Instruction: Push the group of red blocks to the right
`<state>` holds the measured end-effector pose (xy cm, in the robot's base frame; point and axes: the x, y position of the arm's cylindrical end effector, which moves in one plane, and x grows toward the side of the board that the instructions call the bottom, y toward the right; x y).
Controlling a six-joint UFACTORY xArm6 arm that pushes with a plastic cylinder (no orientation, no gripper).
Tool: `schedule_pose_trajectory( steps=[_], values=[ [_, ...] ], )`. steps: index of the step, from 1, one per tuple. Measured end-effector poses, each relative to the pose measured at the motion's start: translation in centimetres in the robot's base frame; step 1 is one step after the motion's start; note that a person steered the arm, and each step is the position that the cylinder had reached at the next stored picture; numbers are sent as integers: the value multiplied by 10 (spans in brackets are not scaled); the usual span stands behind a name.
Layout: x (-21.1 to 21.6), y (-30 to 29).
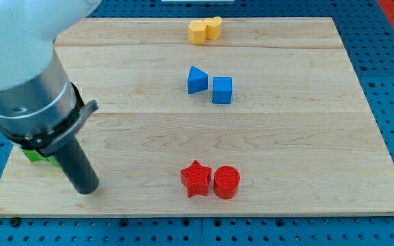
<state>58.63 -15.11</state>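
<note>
On the pale wooden board (286,150), the red star-shaped block (196,179) and the red cylindrical block (226,182) are seen touching side by side near the view's bottom, the star on the view's left of the pair. The tip (85,189) of the dark rod is set down near the view's bottom left, well apart from the reds and roughly level with them; nothing is grasped, since no gripper is carried, only a bare rod. This placement on the view's left is judged suitable for a sweep toward the star, so that both are driven rightward together. A green block (38,156) is largely hidden behind the rod. A blue triangular block (197,80) and a blue cube (221,90) lie mid-board, and two yellow blocks (204,30) at the view's top, all clear of that path.
</note>
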Motion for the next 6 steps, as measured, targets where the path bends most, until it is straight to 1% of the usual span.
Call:
schedule_pose_trajectory(
  steps=[4,5,6],
  values=[
    [9,154],
    [9,183],
    [9,188]
  ],
)
